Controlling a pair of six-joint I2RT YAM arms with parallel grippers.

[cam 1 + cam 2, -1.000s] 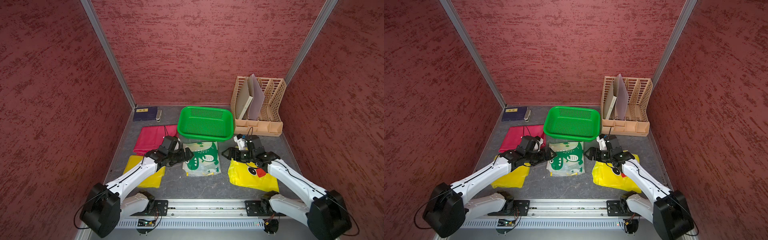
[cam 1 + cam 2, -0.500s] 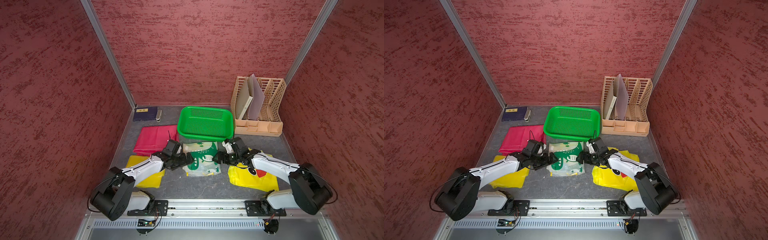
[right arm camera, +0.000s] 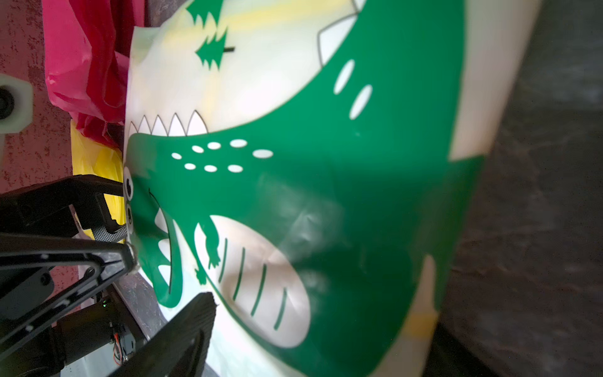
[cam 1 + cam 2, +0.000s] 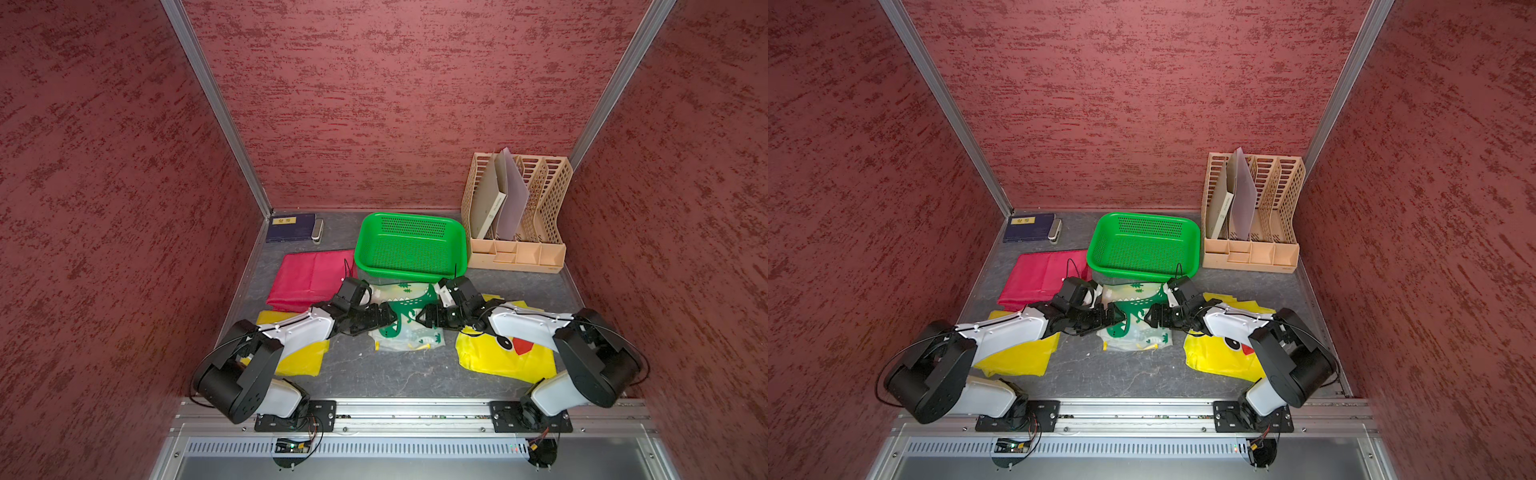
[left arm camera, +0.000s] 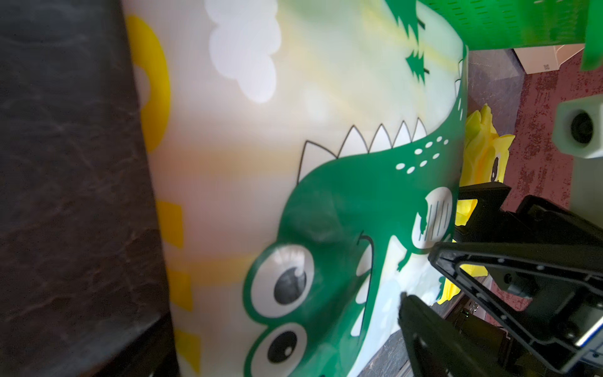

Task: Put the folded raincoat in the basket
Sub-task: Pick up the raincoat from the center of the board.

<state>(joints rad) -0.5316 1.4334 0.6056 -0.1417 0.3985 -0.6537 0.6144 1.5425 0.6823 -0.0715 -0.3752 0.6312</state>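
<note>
the grasp is starting: left gripper (image 4: pixel 387 318) and right gripper (image 4: pixel 422 316), jaws apart, are flanking the folded dinosaur-print plastic raincoat (image 4: pixel 406 329) lying just before the shallow green mesh basket (image 4: pixel 409 275); next, probably closing together.

Open-topped basket (image 4: pixel 409 249), file rack (image 4: pixel 515 255) alongside.

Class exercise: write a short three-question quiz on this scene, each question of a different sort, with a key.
1. True or false: the dinosaur raincoat lies inside the green basket.
2. What lies between the left gripper and the right gripper? A the dinosaur raincoat; B the red sheet; C the blue book.
3. Fill in: both grippers' jaws stand ____.
Key: 1 false; 2 A; 3 open.
</note>
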